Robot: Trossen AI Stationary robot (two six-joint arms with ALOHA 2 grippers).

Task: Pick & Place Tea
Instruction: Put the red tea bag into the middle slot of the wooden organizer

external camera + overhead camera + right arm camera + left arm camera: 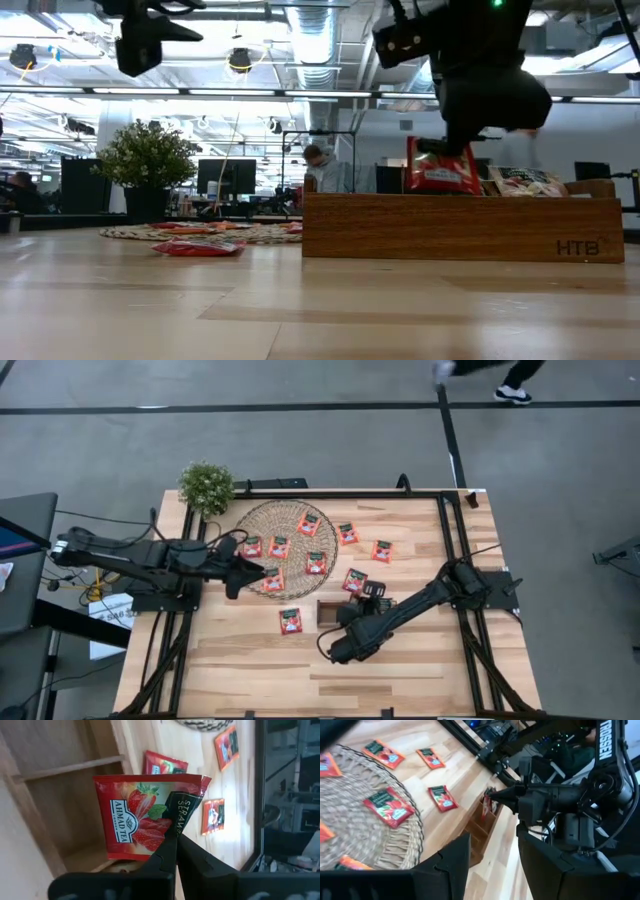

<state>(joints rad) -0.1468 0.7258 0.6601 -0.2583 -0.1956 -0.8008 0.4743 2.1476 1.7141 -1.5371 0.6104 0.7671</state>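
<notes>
The tea sachets are small red squares. Several lie on the round woven mat (pixel 290 550), for instance one (pixel 316 563); others lie on the table, such as one (pixel 291 621) and one (pixel 382 551). My right gripper (pixel 176 840) is shut on a red strawberry sachet (pixel 142 820) over the brown wooden tray (pixel 460 228). My left gripper (pixel 492 862) is open and hovers over the mat's near-left rim (pixel 245 572), touching nothing. A pale sachet (pixel 525 180) stands in the tray. My right gripper pinches the red sachet between both fingers at one edge (pixel 180 817), where a dark printed strip shows. The fingers (pixel 470 125) come from above, pointing down. The sachet (pixel 440 165) hangs upright below them, its lower edge hidden behind the tray's wall.
A potted plant (pixel 206 485) stands at the table's far left corner. Black frame rails (pixel 450 530) run along the table's edges. A person (pixel 320 165) sits in the room beyond the table. Bare wood (pixel 250 670) lies near the front edge.
</notes>
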